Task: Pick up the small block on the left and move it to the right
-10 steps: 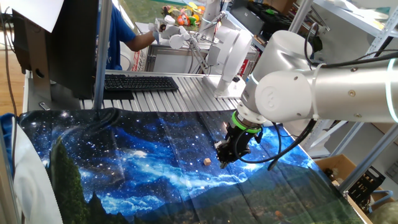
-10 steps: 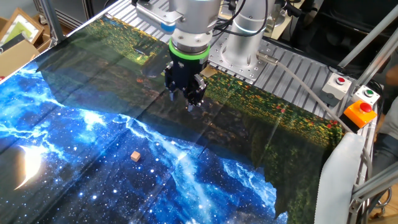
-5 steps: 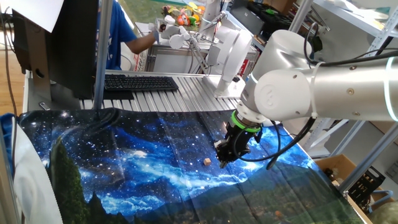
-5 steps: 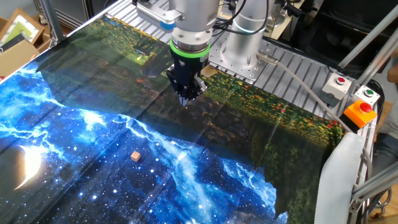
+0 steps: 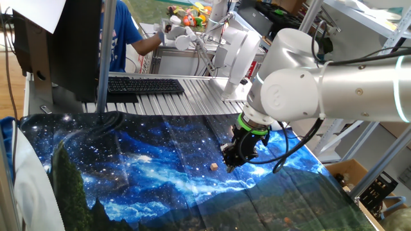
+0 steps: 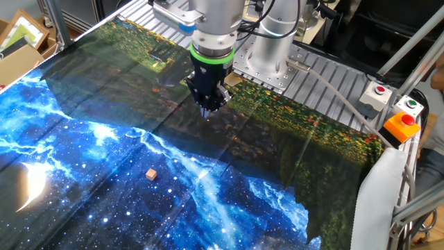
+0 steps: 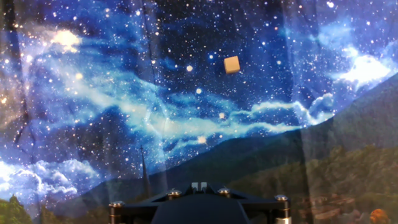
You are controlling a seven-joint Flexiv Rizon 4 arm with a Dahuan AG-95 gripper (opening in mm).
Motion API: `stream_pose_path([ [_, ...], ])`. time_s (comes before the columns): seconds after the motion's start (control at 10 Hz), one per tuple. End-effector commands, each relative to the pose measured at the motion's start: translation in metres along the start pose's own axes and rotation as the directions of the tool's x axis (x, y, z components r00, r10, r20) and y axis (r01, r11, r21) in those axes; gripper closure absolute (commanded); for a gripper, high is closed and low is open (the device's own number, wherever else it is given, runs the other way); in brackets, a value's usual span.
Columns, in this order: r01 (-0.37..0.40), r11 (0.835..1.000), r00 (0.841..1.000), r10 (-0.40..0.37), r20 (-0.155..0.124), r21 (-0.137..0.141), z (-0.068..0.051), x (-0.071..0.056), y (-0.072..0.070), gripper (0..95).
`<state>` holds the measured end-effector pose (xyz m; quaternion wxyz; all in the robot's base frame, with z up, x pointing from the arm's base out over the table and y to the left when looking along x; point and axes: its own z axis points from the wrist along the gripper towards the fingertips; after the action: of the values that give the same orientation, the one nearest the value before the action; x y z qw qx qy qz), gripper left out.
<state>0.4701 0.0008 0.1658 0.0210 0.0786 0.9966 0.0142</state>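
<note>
The small block is a tiny tan cube lying on the starry blue cloth. It also shows in the other fixed view and in the hand view. My gripper hangs just above the cloth, apart from the block. In the other fixed view the gripper is up and to the right of the block, its fingers pressed together into a point, holding nothing. In the hand view only the gripper tips show, side by side at the bottom edge, and the block lies far ahead.
A black keyboard and a monitor stand behind the cloth, with a person in blue beyond. The robot base and a box with an orange button sit on the ribbed metal table at the cloth's edge.
The fingers were apart a second ago and have closed together on nothing. The hand has shifted only slightly. The block has not moved.
</note>
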Motion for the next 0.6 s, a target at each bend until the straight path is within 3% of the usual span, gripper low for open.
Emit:
stream_pose_path([
  [0.1, -0.003, 1.000, 1.000, 0.003, 0.002, 0.001, -0.003, -0.014, 0.004, 95.0],
  [0.3, -0.007, 1.000, 1.000, 0.007, -0.009, 0.005, -0.015, -0.053, 0.009, 95.0],
  [0.5, -0.012, 1.000, 1.000, 0.012, -0.013, 0.016, -0.018, -0.103, 0.011, 95.0],
  [0.6, -0.008, 1.000, 1.000, 0.008, -0.015, 0.019, -0.018, -0.115, 0.010, 95.0],
])
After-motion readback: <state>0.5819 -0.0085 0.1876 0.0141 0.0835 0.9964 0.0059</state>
